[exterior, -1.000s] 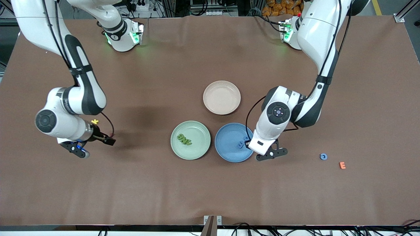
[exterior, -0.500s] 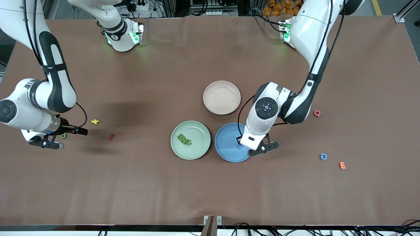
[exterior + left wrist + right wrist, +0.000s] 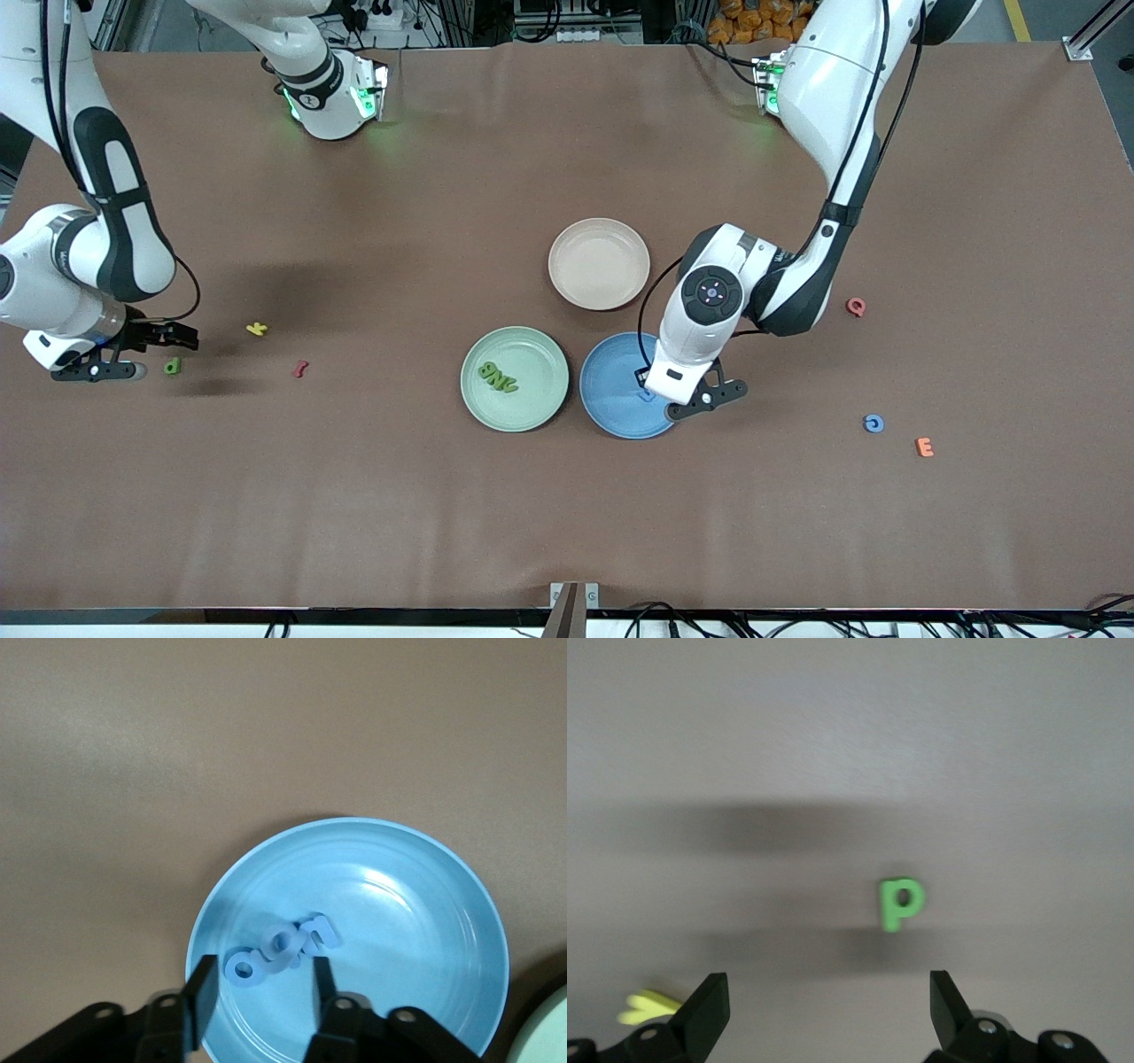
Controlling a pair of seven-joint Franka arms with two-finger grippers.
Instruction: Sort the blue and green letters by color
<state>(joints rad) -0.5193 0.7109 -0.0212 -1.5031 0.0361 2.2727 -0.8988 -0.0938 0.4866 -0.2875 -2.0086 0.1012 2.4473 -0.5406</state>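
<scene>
My left gripper [image 3: 647,383] hangs over the blue plate [image 3: 611,403], open, with nothing held between its fingers. In the left wrist view the left gripper [image 3: 260,981] stands above a clump of light blue letters [image 3: 279,948] lying in the blue plate [image 3: 416,930]. Another blue letter [image 3: 873,424] lies on the table toward the left arm's end. Green letters [image 3: 497,377] rest in the green plate [image 3: 532,403]. My right gripper [image 3: 177,337] is open beside a lone green letter [image 3: 172,365]. In the right wrist view that green letter [image 3: 901,902] lies apart from the right gripper [image 3: 828,992].
A beige plate [image 3: 599,263] stands farther from the camera than the two coloured plates. A yellow letter [image 3: 256,329] and a dark red letter [image 3: 300,369] lie near the right gripper. An orange E [image 3: 924,447] and a pink Q [image 3: 855,307] lie toward the left arm's end.
The right arm has swung toward its end of the table, uncovering the green and dark red letters. The left gripper has shifted over the blue plate and its jaws have parted.
</scene>
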